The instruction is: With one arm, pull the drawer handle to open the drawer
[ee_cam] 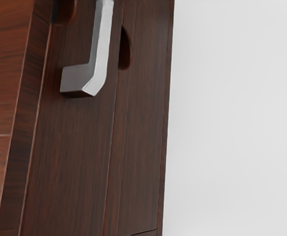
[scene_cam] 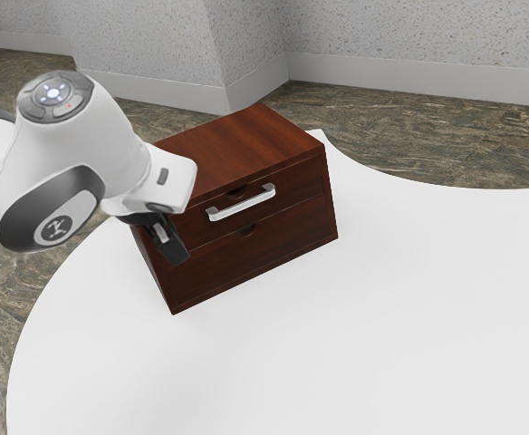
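Observation:
A dark red-brown wooden cabinet [scene_cam: 237, 154] stands on the white table [scene_cam: 337, 344] with two drawers in its front. The upper drawer [scene_cam: 255, 195] carries a silver bar handle [scene_cam: 240, 203]; the lower drawer [scene_cam: 246, 237] has only a finger notch. Both fronts look flush with the cabinet. My gripper [scene_cam: 169, 240] hangs in front of the cabinet's front corner toward the exterior view's left, a short way from that end of the handle and not touching it. In the wrist view one end of the handle [ee_cam: 82, 78] juts out from the drawer front [ee_cam: 84, 162].
The white table has a rounded edge, with mottled brown floor [scene_cam: 446, 127] around it. Grey walls [scene_cam: 382, 36] stand behind. Open table surface lies in front of the cabinet and toward the exterior view's right. My white arm [scene_cam: 65, 163] comes in from the upper left.

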